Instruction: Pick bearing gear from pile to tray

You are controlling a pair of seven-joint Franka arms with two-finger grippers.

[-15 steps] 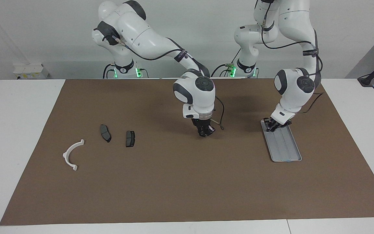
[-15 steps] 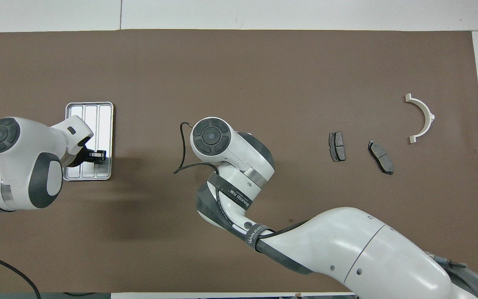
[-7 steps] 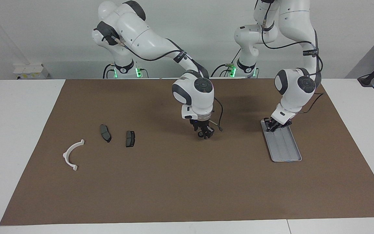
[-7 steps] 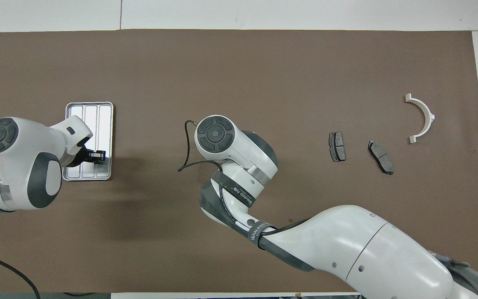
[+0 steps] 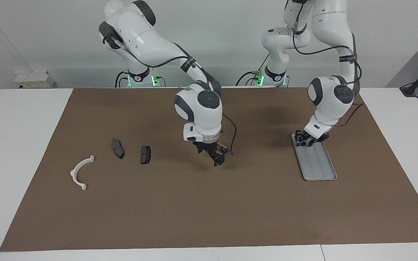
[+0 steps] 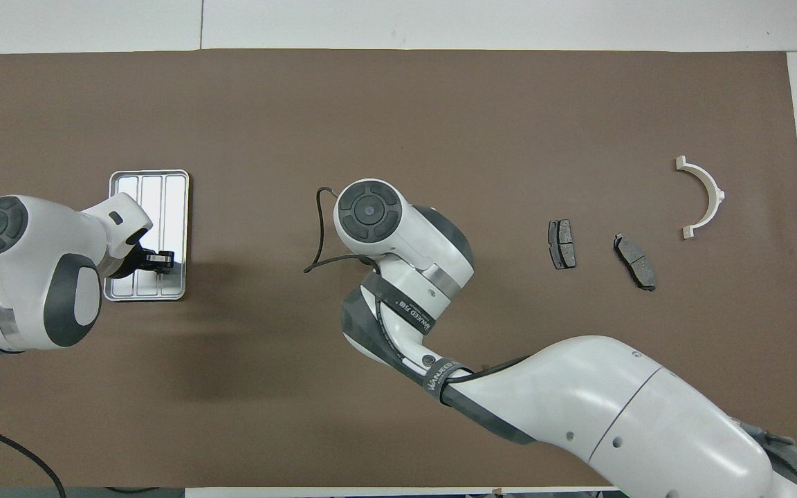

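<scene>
Since a sec ago the right gripper (image 5: 217, 159) has swung from mid-mat toward the pile's end, over bare mat near the brake pads (image 5: 145, 154), while the left gripper (image 5: 305, 140) sits low at the tray (image 5: 319, 167) end nearest the robots; the right has no hold on anything, but I can't tell fingers' opening on either, or hold on the left. Pile: pads and white half-ring bracket (image 5: 80, 172) at right arm's end, no bearing gear visible. Likely next: carry on over pile, descend straight; arm strap text unreadable.
</scene>
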